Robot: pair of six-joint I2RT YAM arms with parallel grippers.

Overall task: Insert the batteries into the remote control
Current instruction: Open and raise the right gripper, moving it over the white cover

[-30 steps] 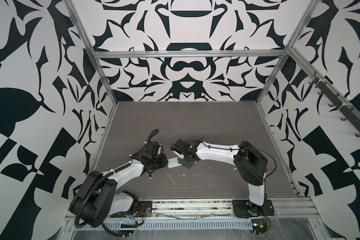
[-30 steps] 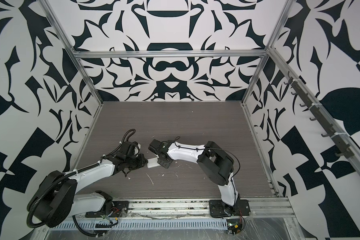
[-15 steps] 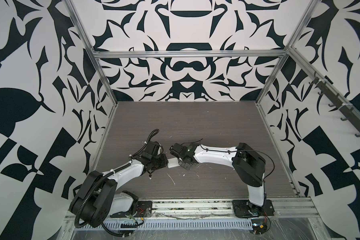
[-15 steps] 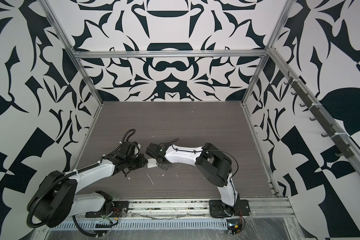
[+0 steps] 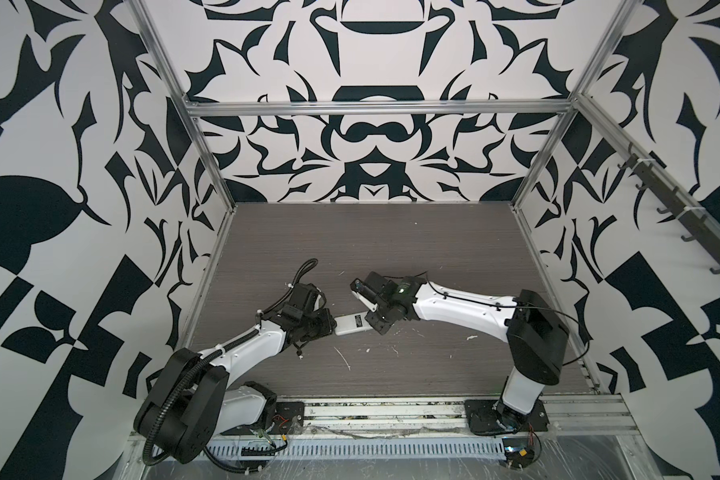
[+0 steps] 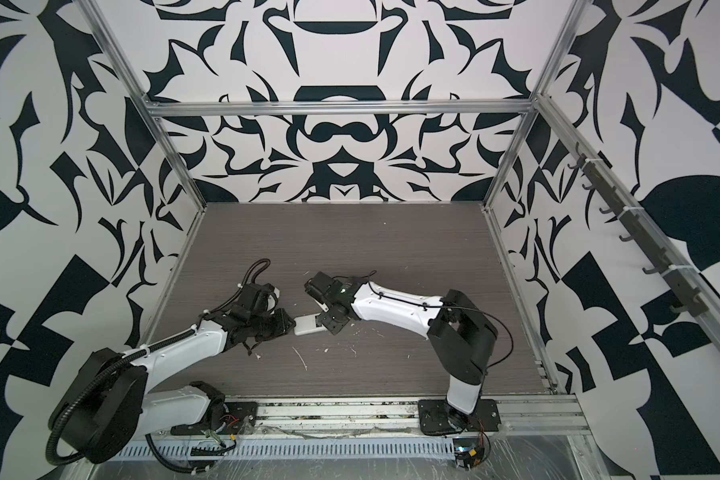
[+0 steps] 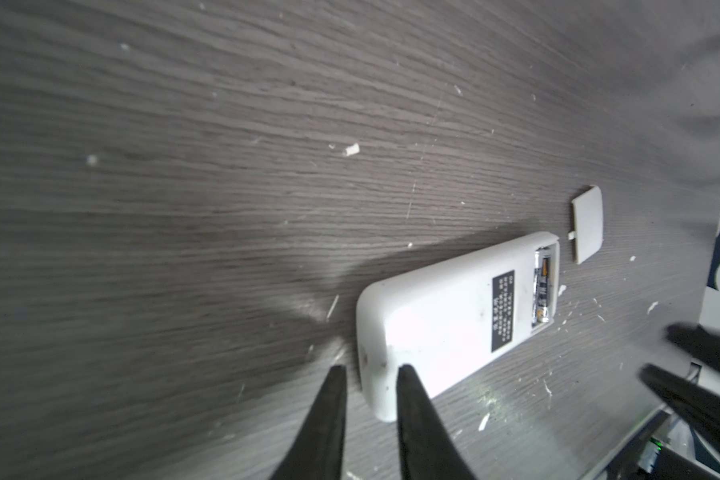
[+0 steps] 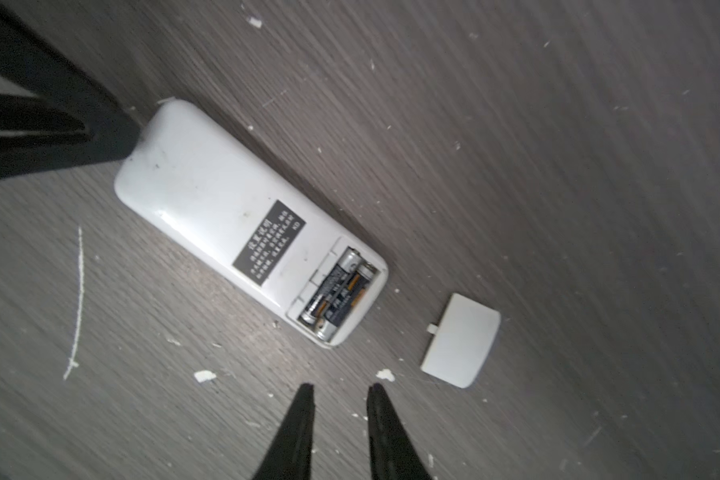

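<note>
**Batteries in, cover off**

Flat on the grey wood surface (image 8: 558, 166), between the two arm tips: the remote control (image 8: 225, 208). White back up, with a black label (image 8: 269, 243) near the middle.

At one end, an open slot. Inside it: the batteries (image 8: 337, 291), two of them, side by side, lying across the width of the remote control.

Just beside that same end, not touching it: a small loose white cover plate (image 8: 460, 340), flat on the surface.

Left end effector (image 7: 371, 370): black fingers a little apart, only a narrow gap. Tips right at the rounded end of the remote control, far from the batteries, with a corner of it showing in the gap. Hard to tell whether touching or not.

Right end effector (image 8: 341, 388): fingers a little apart too, narrow gap, nothing in between. Over bare surface, near the battery end and the cover plate, touching neither.

All around: little white scraps (image 8: 204, 376) and flecks on the surface.
</note>
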